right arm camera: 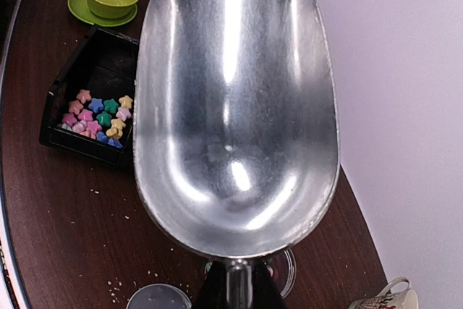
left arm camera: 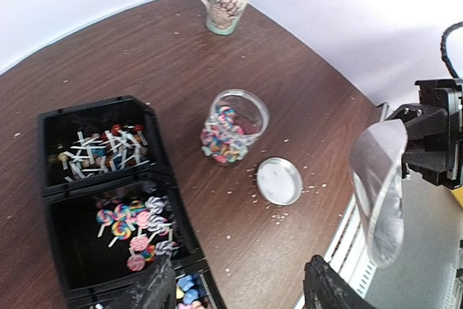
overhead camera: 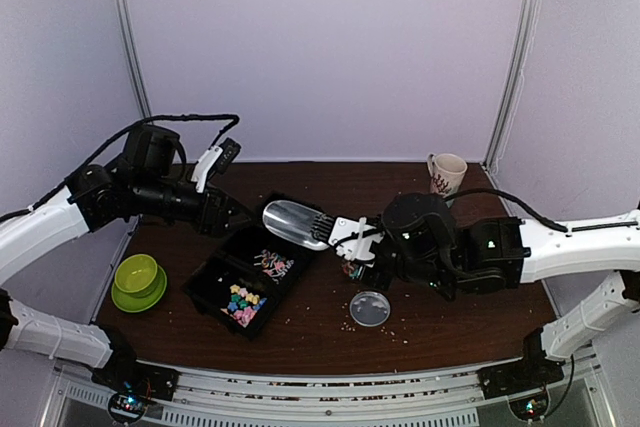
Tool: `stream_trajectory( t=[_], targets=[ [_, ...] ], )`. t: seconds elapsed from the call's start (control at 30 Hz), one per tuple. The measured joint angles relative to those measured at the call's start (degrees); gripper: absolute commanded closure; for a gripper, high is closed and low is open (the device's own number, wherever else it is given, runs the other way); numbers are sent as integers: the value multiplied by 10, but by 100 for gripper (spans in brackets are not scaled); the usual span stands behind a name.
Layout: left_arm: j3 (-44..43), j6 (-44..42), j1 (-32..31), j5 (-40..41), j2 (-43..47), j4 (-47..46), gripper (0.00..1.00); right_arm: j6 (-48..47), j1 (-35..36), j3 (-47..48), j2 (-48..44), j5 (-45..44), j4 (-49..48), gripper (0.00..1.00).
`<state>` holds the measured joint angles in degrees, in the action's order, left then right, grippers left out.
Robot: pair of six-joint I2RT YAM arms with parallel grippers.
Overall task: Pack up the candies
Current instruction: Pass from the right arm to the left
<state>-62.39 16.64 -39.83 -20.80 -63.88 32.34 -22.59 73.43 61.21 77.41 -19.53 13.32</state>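
The candies (left arm camera: 134, 229) lay in the black tray (left arm camera: 87, 106) at lower left of the left wrist view, more in the jar (left arm camera: 233, 127) at centre; light, hard and apt to scatter, they seemed better scooped than pinched. The right gripper (overhead camera: 353, 240) clamped the empty scoop (right arm camera: 231, 106) by its handle, while the left gripper (left arm camera: 239, 291) gaped wide, holding nothing.

Overhead, high behind both arm bases: takes in the dark brown wooden desk (overhead camera: 310, 342). Left wrist: looks down from well above onto the black compartmented plastic tray (left arm camera: 51, 117), left dark fingers (left arm camera: 155, 287) at frame bottom. Right wrist: sits close behind the shiny metal scoop (right arm camera: 235, 106); shares that tray.
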Motion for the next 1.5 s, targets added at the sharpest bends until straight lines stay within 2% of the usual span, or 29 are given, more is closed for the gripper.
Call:
stream_trajectory(
  t=[0.3,0.67,1.07,1.33,1.4,1.5],
  targets=[
    [-9,23,-24,-38,-26,-34,38,-9,6,-20,-11,0,-51,100],
    [-11,26,-24,-44,-15,-37,38,1,8,-32,-5,-101,-73,100],
    [-36,33,-24,-68,-47,-41,41,0,13,-32,19,-90,-64,100],
    [-36,42,-25,-88,-82,-52,55,-7,22,-38,9,-63,-70,100],
    [-36,45,-26,-95,-84,-58,63,-12,25,-44,6,-58,-77,100],
    [-36,48,-28,-110,-89,-64,82,-17,28,-57,1,-53,-89,100]
  ],
)
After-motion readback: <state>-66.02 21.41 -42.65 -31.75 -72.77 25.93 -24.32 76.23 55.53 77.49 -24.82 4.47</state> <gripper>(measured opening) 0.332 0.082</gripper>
